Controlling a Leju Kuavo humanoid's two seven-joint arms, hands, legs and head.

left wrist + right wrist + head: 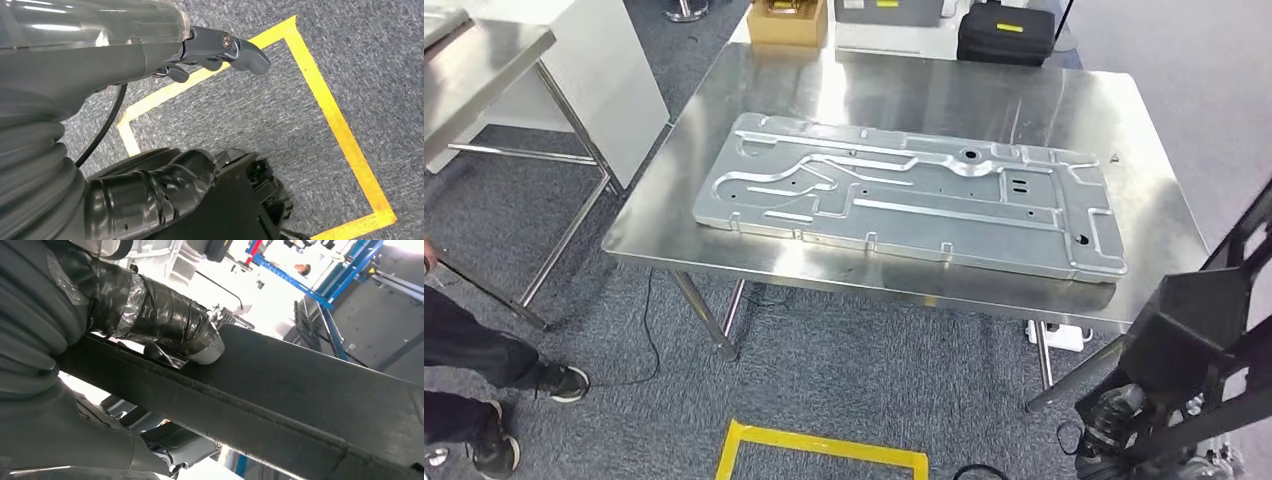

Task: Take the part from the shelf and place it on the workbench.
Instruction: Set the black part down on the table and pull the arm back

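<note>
Head view, part flat, long axis across workbench, hand states unclear

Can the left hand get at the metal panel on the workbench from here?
Probably not as is: the left hand hangs over the floor tape, while the metal panel lies flat on the workbench ahead, unobstructed.

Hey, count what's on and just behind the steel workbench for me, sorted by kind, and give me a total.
Stamped metal panel lying flat on the workbench: 1
Cardboard box behind it: 1
Black case behind it: 1
Grey case behind it: 1
Total: 4
</note>
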